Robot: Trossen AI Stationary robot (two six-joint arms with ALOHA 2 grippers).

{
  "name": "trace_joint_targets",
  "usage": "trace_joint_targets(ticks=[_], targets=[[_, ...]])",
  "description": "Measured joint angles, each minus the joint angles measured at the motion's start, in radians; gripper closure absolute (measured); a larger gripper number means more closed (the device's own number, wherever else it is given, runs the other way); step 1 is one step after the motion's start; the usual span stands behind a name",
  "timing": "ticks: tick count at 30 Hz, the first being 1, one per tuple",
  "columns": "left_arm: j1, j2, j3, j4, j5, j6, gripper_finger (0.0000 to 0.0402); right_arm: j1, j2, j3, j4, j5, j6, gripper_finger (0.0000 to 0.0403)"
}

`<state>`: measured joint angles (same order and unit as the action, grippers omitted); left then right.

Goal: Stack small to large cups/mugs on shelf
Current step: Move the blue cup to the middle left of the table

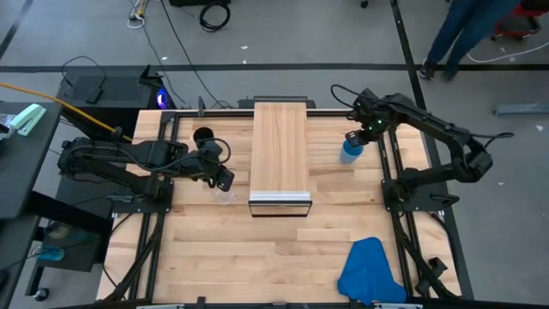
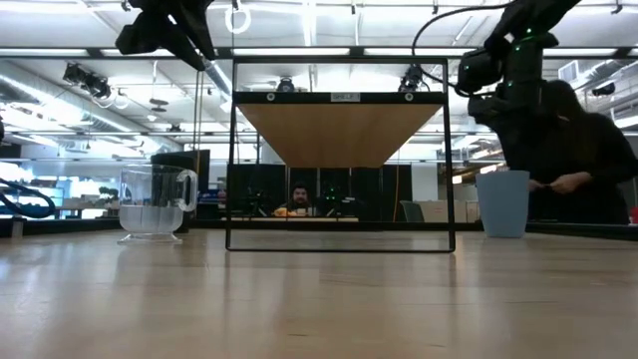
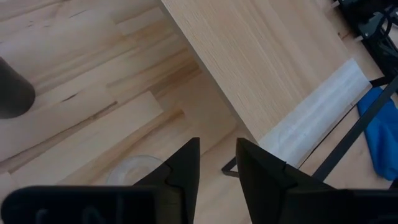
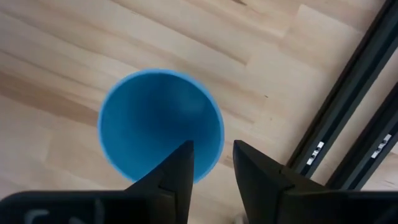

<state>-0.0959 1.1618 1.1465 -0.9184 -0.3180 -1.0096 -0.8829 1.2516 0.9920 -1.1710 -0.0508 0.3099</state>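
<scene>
The small clear glass mug (image 1: 225, 196) stands on the tabletop left of the shelf's front end and shows in the low view (image 2: 155, 204). My left gripper (image 1: 221, 178) hovers well above it, open by a narrow gap (image 3: 217, 163); the mug's rim (image 3: 134, 169) shows beside the fingers. The black cup (image 1: 203, 137) stands farther back on the left (image 3: 12, 93). The blue cup (image 1: 351, 152) stands upright right of the shelf (image 2: 503, 202). My right gripper (image 1: 356, 137) hangs above it, open (image 4: 213, 158), with its fingers over the cup's rim (image 4: 161, 124). The light-wood shelf (image 1: 280, 146) is raised on a dark frame.
A blue cloth (image 1: 371, 270) lies at the table's near right corner. The shelf's silvery front edge (image 1: 280, 198) faces the near side, and its dark frame (image 2: 339, 244) stands mid-table. Dark rails (image 4: 348, 124) run close to the blue cup. A person (image 2: 573, 150) sits beyond the table.
</scene>
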Motion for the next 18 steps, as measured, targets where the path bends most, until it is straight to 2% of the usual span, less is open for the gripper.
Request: trace_joint_targets(ticks=[18], targets=[[0.0, 0.0, 0.0, 0.0, -0.004, 0.001, 0.0291, 0.0, 0.122, 0.0, 0.033, 0.028, 0.0, 0.0287]])
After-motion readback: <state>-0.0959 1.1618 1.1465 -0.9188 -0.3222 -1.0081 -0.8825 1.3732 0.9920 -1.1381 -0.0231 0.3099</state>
